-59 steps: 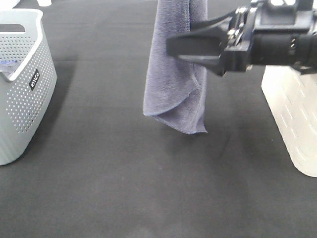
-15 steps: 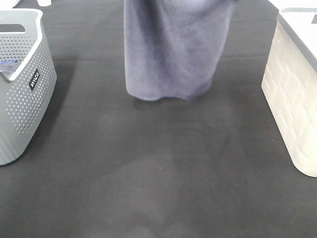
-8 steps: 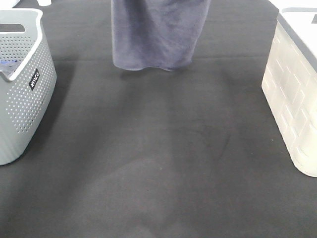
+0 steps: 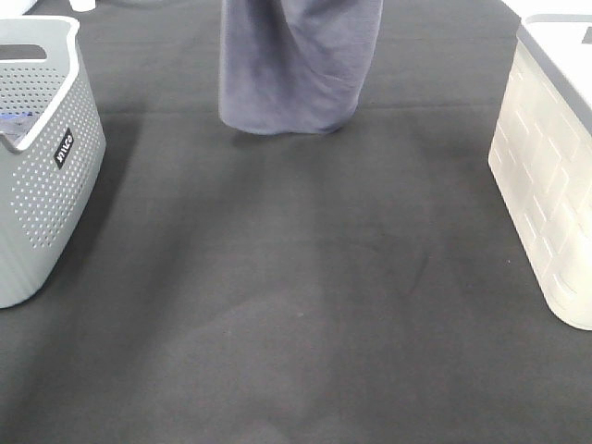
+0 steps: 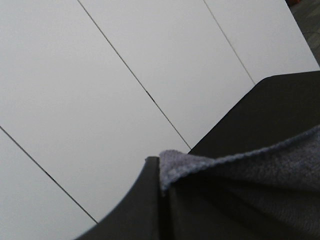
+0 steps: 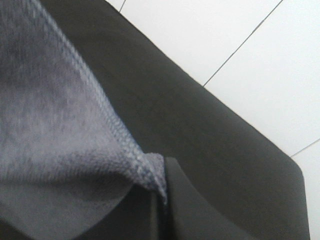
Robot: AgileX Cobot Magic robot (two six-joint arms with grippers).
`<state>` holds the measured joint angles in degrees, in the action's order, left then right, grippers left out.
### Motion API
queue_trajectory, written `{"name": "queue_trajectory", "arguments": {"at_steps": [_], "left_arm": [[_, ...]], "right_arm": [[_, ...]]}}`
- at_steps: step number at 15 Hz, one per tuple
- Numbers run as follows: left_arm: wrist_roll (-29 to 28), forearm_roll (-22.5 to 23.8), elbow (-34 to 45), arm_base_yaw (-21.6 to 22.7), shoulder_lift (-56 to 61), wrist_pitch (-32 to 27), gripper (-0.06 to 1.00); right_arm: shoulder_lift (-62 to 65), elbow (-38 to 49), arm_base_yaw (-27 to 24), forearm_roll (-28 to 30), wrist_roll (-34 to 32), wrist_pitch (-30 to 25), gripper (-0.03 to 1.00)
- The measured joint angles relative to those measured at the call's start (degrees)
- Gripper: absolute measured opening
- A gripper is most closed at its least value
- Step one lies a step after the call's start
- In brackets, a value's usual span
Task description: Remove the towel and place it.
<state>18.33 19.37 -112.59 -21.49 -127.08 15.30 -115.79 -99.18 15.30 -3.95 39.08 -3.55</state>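
The grey-blue towel (image 4: 296, 65) hangs down from above the top edge of the exterior high view, at the far middle of the black table. Its lower hem reaches down to about the table surface. Both grippers are out of that view. In the left wrist view my left gripper (image 5: 159, 176) is shut on a hemmed corner of the towel (image 5: 260, 180). In the right wrist view my right gripper (image 6: 160, 186) is shut on another hemmed corner of the towel (image 6: 50, 125). The white corner tag is not visible.
A grey perforated basket (image 4: 46, 157) stands at the left edge of the black table cloth (image 4: 296, 305). A cream-white basket with a grey rim (image 4: 550, 185) stands at the right edge. White floor tiles show beyond the table in both wrist views.
The right arm has left the exterior high view. The towel, first hanging narrow and nearer, now hangs wider and farther back; since half a second ago its hem dropped slightly.
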Motion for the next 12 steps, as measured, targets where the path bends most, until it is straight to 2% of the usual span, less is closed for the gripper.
{"name": "queue_trajectory", "arguments": {"at_steps": [2, 4, 6, 10, 12], "left_arm": [[5.5, -2.2, 0.0, 0.6, -1.4, 2.6, 0.0], [8.6, -7.2, 0.0, 2.2, -1.7, 5.6, 0.0], [11.3, -11.9, 0.0, 3.5, -1.7, 5.3, 0.0], [13.0, -13.2, 0.0, 3.5, -3.3, -2.5, 0.0], [12.5, -13.6, 0.0, 3.3, -3.6, -12.5, 0.0]], "right_arm": [[-1.1, -0.7, 0.0, 0.1, 0.1, 2.7, 0.0], [-2.6, -3.8, 0.0, 0.1, 0.1, 3.1, 0.0], [-3.8, -6.1, 0.0, -0.1, 0.0, 2.2, 0.0], [-7.0, -6.2, 0.0, -0.3, -0.1, -6.3, 0.0], [-7.3, -6.2, 0.0, -0.3, -0.1, -13.8, 0.0]]}}
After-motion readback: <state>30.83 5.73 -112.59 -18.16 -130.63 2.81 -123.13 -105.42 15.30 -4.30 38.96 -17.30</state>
